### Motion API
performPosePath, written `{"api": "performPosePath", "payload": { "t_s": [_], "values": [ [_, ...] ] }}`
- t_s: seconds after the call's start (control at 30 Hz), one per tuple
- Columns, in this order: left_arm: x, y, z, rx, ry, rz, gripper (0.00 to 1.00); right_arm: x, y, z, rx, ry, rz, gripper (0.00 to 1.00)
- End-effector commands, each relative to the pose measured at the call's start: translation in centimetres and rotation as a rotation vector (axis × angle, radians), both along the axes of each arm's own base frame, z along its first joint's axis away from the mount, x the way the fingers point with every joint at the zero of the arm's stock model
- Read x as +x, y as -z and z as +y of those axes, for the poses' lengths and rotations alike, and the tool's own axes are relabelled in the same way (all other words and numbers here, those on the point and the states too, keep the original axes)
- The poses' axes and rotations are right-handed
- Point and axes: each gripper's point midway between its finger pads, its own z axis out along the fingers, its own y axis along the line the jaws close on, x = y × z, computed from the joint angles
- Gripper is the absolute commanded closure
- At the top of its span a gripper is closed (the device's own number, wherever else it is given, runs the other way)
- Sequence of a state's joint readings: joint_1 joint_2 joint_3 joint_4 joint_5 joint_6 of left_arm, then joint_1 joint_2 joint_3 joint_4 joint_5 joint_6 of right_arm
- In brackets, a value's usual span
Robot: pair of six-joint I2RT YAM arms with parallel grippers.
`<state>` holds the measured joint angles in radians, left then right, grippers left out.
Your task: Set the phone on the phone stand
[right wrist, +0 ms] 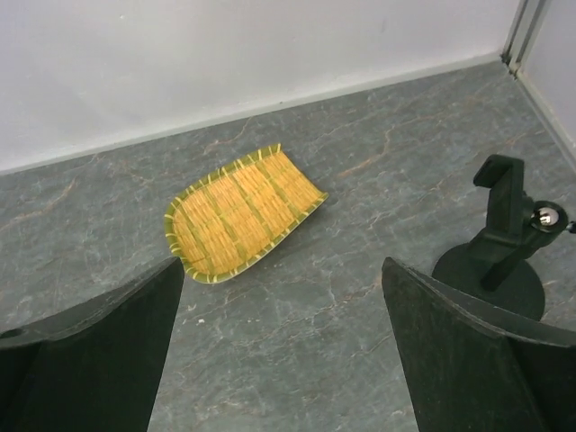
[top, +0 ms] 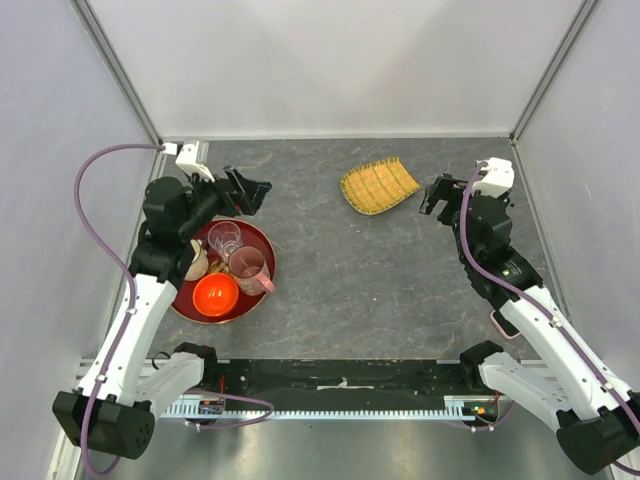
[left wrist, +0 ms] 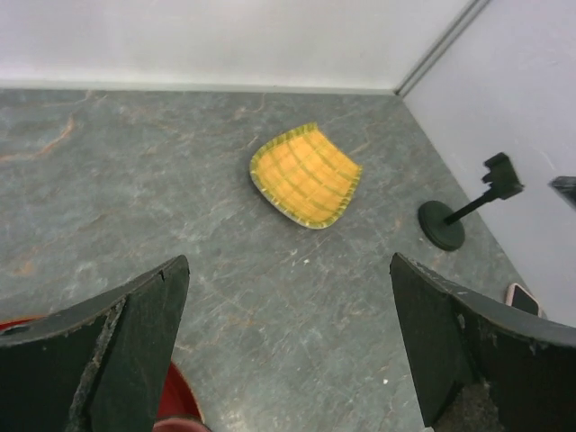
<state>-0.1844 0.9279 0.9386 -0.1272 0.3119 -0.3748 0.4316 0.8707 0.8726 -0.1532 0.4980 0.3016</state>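
The phone (left wrist: 522, 297) lies flat on the table at the right, only its pink-edged corner showing in the left wrist view. In the top view just a pink sliver of the phone (top: 497, 322) peeks out beside the right arm. The black phone stand (right wrist: 500, 261) stands upright on its round base near the right wall, and it also shows in the left wrist view (left wrist: 443, 225). In the top view the right arm hides it. My right gripper (right wrist: 282, 270) is open and empty, just left of the stand. My left gripper (left wrist: 288, 270) is open and empty, far to the left.
A yellow woven tray (top: 378, 185) lies at the back middle. A red tray (top: 262, 240) at the left holds glass cups, a pink cup and an orange bowl (top: 215, 294). Grey walls close in three sides.
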Motion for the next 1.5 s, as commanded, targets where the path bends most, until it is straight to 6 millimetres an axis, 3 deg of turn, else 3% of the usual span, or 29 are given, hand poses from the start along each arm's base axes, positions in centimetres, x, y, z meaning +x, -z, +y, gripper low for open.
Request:
{"api": "performPosePath", "payload": {
  "t_s": [0.0,0.1,0.17,0.2,0.43,0.53,0.57,0.63,0.67,0.83,0.9,0.93,0.97,1.13,1.27,1.37,1.47],
  "values": [
    [-0.1,-5.3,-2.0,-0.041,0.127,-0.115,0.01,0.6,-1.4,0.6,0.074,0.0,-0.025,0.02],
    [0.8,-3.9,-2.8,-0.03,0.17,-0.092,0.03,0.9,-1.1,2.1,0.066,-0.08,-0.019,0.02],
    [1.3,-1.9,-3.0,-0.021,0.189,-0.046,0.05,1.5,-0.6,3.6,0.029,-0.156,-0.003,0.02],
    [1.3,-1.0,-2.9,-0.042,0.194,-0.007,0.06,2.0,-1.0,3.8,0.028,-0.158,-0.005,0.02],
    [0.4,0.8,-3.1,-0.08,0.237,0.034,0.11,5.7,1.5,4.0,0.03,-0.089,0.069,0.02],
    [-0.1,0.2,-3.8,-0.109,0.281,0.027,0.12,7.1,2.7,0.7,0.017,0.036,0.111,0.02],
    [-0.3,0.2,-4.0,-0.122,0.295,0.036,0.12,7.6,2.9,-2.3,0.044,0.098,0.12,0.02],
    [-0.5,0.1,-4.0,-0.126,0.298,0.029,0.14,7.4,3.5,-4.1,0.11,0.099,0.136,0.02],
    [-0.4,0.1,-3.8,-0.126,0.281,0.026,0.14,7.0,2.8,-6.1,0.115,0.141,0.117,0.02],
    [-0.5,0.2,-3.8,-0.141,0.275,0.029,0.14,5.8,2.2,-11.4,0.047,0.336,0.139,0.02],
    [-0.6,0.2,-4.1,-0.154,0.292,0.041,0.15,6.3,3.3,-12.7,0.047,0.387,0.188,0.02],
    [-0.7,0.2,-4.2,-0.156,0.3,0.042,0.15,6.3,3.7,-14.3,0.059,0.448,0.204,0.02],
    [-0.7,0.2,-4.2,-0.157,0.304,0.043,0.16,7.0,5.7,-15.2,0.079,0.484,0.262,0.03],
    [-0.6,0.3,-3.8,-0.14,0.271,0.034,0.16,7.7,7.1,-16.7,0.085,0.541,0.367,0.2],
    [-0.7,0.2,-3.9,-0.143,0.282,0.039,0.16,8.3,7.7,-17.3,0.007,0.531,0.403,0.42],
    [-0.7,0.4,-4.0,-0.147,0.288,0.038,0.16,9.7,8.6,-16.5,-0.056,0.424,0.465,0.46],
    [-0.4,1.0,-4.2,-0.151,0.294,0.061,0.17,10.1,9.3,-16.8,-0.074,0.427,0.523,0.46]
  ]
}}
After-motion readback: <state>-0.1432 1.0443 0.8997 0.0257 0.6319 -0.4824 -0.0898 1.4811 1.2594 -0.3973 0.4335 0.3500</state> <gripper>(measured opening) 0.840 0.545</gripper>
